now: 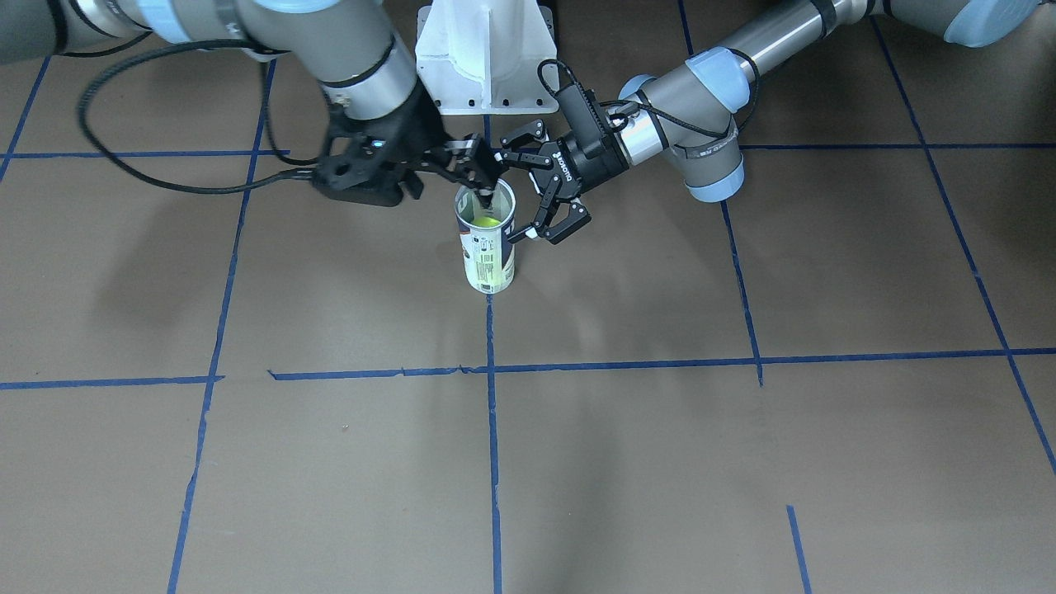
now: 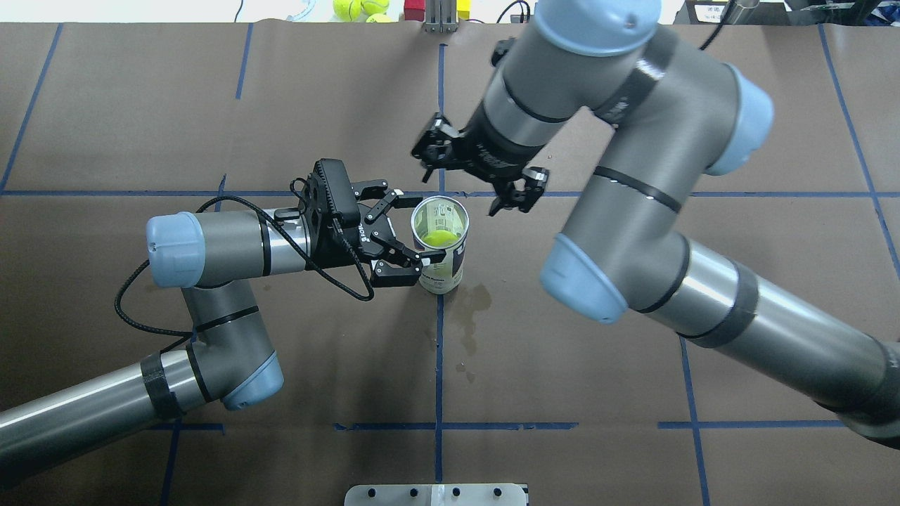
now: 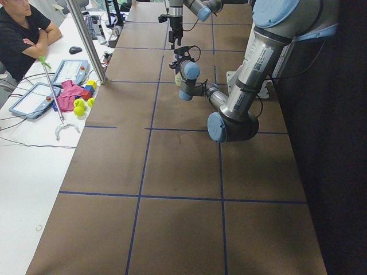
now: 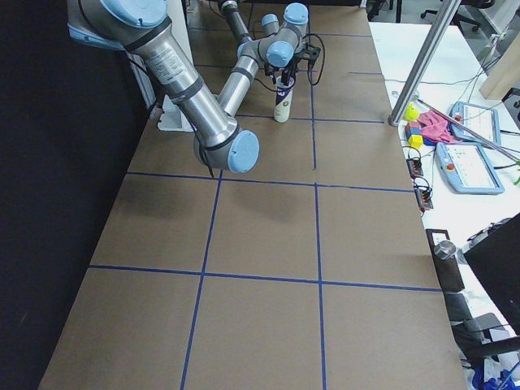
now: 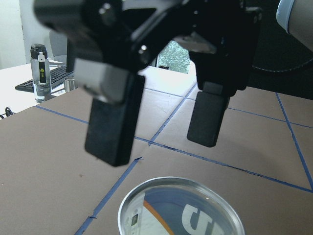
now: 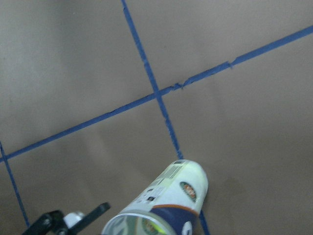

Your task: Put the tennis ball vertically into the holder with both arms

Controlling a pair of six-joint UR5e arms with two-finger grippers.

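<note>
Since the tennis ball point(image 2: 437, 239) is seen down inside the holder point(image 1: 488, 256), which stands upright on the bench point(image 2: 316, 351), the hazards are judged to lie in clearing the hands away.

The left hand point(image 2: 413, 226) is spread, with a finger on either side of the holder's upper part. One finger appears to touch the wall just under the rim, though this cannot be settled from the overhead view. Nothing is clamped, so the holder is free-standing. The right hand point(image 2: 474, 176) is likewise spread and carries nothing. In the front-facing view one of its fingertips is seen over, perhaps just within, the mouth.

Risks noted:
- If the right hand is drawn sideways before being raised, the rim could be hooked, the holder tipped and the ball spilled.
- If the left hand is pulled back off-axis, the wall could be dragged by the touching finger. A tall, light can is expected to topple readily.
- How deep the ball sits cannot be told. If it is lodged high, it could be knocked out by a small jolt.
</note>
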